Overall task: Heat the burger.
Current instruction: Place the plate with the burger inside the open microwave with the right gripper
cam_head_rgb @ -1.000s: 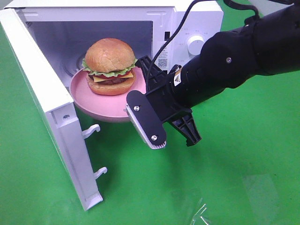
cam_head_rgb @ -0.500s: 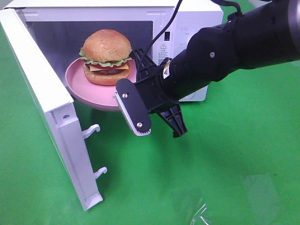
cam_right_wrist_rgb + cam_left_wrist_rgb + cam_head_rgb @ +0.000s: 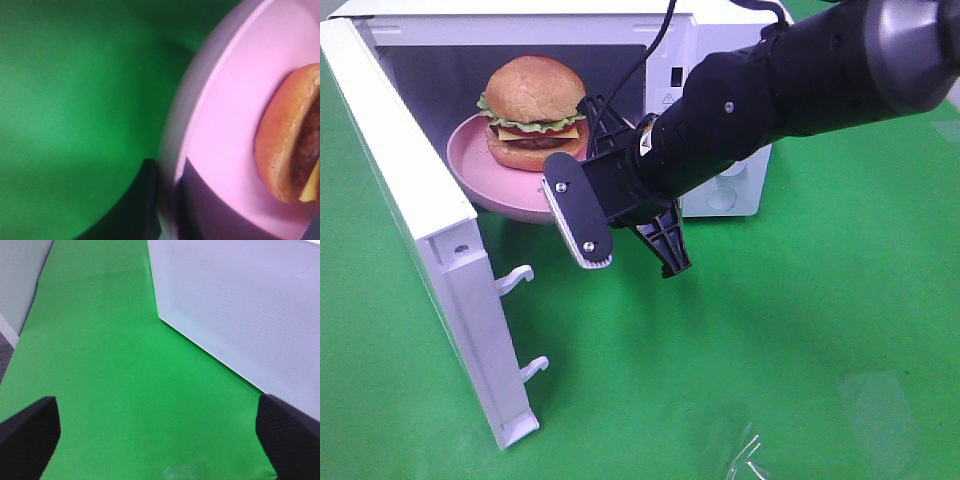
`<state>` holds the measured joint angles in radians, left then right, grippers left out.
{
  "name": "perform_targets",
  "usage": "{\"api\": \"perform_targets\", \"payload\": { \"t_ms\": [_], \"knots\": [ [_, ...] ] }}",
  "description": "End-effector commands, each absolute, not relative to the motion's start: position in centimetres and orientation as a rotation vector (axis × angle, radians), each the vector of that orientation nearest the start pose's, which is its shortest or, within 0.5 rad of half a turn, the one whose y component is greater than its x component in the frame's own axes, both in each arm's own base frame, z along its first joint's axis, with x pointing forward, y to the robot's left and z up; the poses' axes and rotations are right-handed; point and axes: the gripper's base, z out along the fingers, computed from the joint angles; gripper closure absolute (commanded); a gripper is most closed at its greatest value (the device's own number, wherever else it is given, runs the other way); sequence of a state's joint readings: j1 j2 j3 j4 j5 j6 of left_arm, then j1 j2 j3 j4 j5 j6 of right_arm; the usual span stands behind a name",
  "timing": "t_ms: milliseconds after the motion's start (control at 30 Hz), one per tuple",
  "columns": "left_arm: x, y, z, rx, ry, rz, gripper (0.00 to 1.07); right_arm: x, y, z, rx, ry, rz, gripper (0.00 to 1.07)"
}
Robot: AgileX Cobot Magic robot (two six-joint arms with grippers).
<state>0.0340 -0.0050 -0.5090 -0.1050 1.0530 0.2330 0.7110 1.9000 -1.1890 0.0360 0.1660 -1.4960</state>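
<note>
The burger (image 3: 532,110), with a golden-brown bun, lettuce, cheese and patty, sits on a round pink plate (image 3: 470,170) held at the mouth of the open white microwave (image 3: 720,40). My right gripper (image 3: 582,205) is shut on the plate's near right rim. In the right wrist view, the right gripper (image 3: 167,207) pinches the edge of the plate (image 3: 225,130), and the burger (image 3: 287,145) lies just beyond. My left gripper (image 3: 157,440) stands open over the green mat with nothing between its dark fingers (image 3: 30,435). It does not show in the high view.
The microwave door (image 3: 420,230) swings out to the left, latch hooks facing right. A white perforated panel (image 3: 240,305) lies ahead of the left gripper. A scrap of clear plastic (image 3: 750,460) rests on the green mat (image 3: 800,320) at the front right.
My right arm has carried the plate and burger left and back, further into the microwave opening. The grip has held and the door has not moved.
</note>
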Motion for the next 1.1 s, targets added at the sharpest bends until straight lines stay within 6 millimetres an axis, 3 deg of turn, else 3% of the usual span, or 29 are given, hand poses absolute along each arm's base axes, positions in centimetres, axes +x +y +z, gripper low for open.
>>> {"api": "perform_targets", "payload": {
  "t_ms": [33,1100],
  "knots": [
    [-0.9,-0.9,28.0,0.197,1.985,0.041,0.07,31.7,27.5,19.9,-2.012,1.093,-0.375,1.07],
    [-0.9,-0.9,28.0,0.197,1.985,0.041,0.07,36.1,30.9,18.6,-1.979,1.085,-0.409,1.07]
  ]
}}
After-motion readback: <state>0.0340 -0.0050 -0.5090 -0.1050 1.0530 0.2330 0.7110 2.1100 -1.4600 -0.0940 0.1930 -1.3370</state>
